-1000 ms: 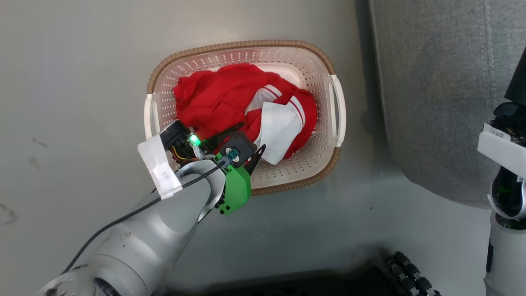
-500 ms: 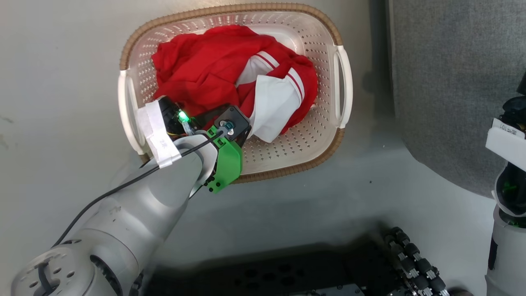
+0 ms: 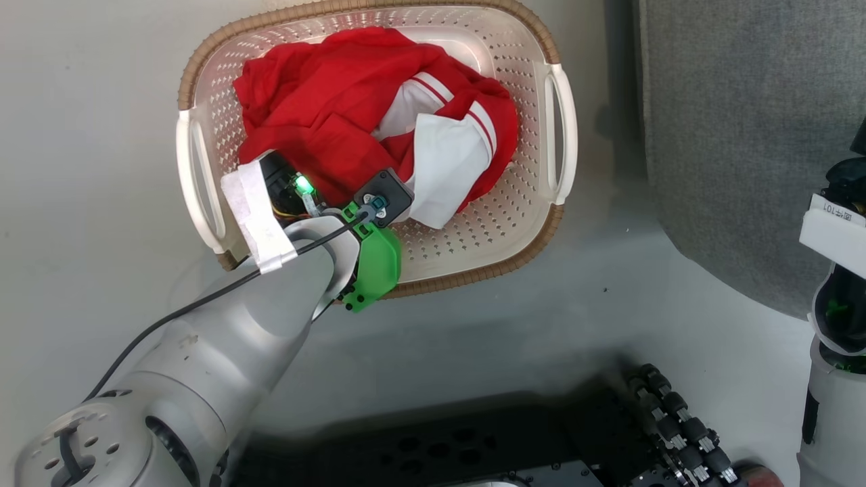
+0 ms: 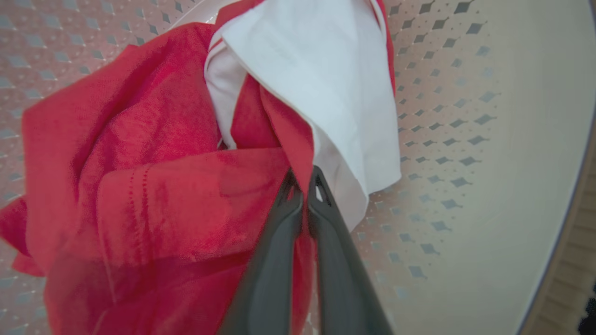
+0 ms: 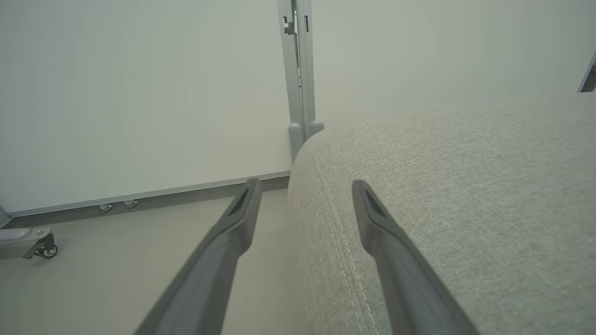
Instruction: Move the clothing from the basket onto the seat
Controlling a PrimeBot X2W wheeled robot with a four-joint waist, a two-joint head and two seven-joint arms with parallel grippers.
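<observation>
The clothing point(image 3: 318, 101), red with white panels and striped cuffs, lies bunched in the cream basket point(image 3: 521, 196) on the floor. My left arm reaches down into the basket from the near side. In the left wrist view my left gripper point(image 4: 305, 176) is shut, pinching a red fold of the clothing point(image 4: 153, 186) beside a white panel. The grey seat point(image 3: 744, 135) stands to the right of the basket. In the right wrist view my right gripper point(image 5: 305, 186) hangs open and empty at the corner of the seat point(image 5: 465, 195), above the floor.
My black wheeled base point(image 3: 473, 446) fills the bottom of the head view. My right arm point(image 3: 835, 297) stands at the right edge beside the seat. Behind the seat are a pale wall, a grey post point(image 5: 298, 70) and a caster point(image 5: 44, 249).
My left gripper has gone from open to shut on the red fabric after pushing deeper into the basket. The head camera has shifted. The right gripper stays open.
</observation>
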